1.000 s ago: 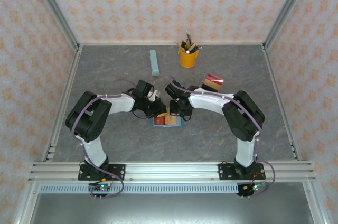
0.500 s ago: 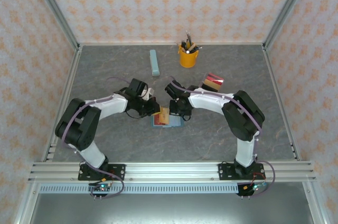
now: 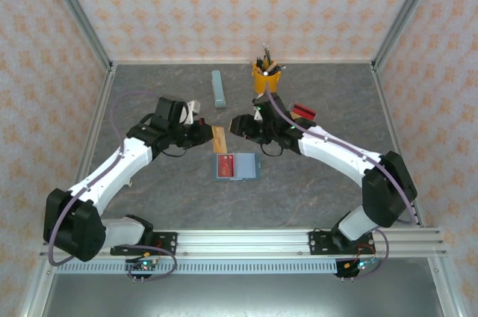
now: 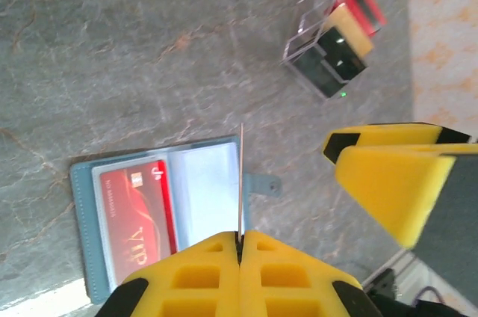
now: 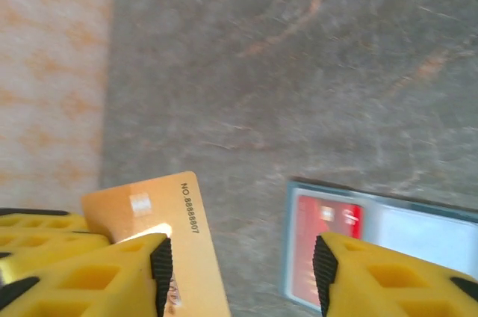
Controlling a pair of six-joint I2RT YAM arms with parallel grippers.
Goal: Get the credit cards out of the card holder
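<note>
Inventory of the workspace as I see it from the console:

1. Left gripper [image 3: 203, 131]: its 2 yellow foam fingers [image 4: 187, 279] are pressed together and pinch 1 thin flat tan-brown card [image 3: 219, 137]. In the left wrist view the card stands edge-on out of the jaws. It is lifted off the table, above the far edge of the holder and apart from it.

2. Right gripper [image 3: 240, 125]: its 2 yellow fingers [image 5: 388, 283] stand well apart, with nothing gripped between them. In the right wrist view the tan-brown card passes just beside 1 finger; I cannot tell whether they touch.

3. Small teal-blue folding card holder [image 3: 236, 167]: it lies open and flat on the grey marbled table [image 3: 314, 182], near the middle, on the near side of both grippers.

4. Glossy red card [image 3: 226, 165]: it sits in the holder's left pocket. The right pocket shows pale blue lining.

5. Clear plastic stand [image 4: 302, 40]: it holds stacked cards [image 4: 351, 25] in red, tan and dark, well apart from the holder, behind the right arm.

6. Yellow pen cup [image 3: 266, 79]: it stands at the far edge, with pens upright in it.

7. Long pale blue-grey bar [image 3: 217, 89]: it lies flat to the left of the cup.
</note>
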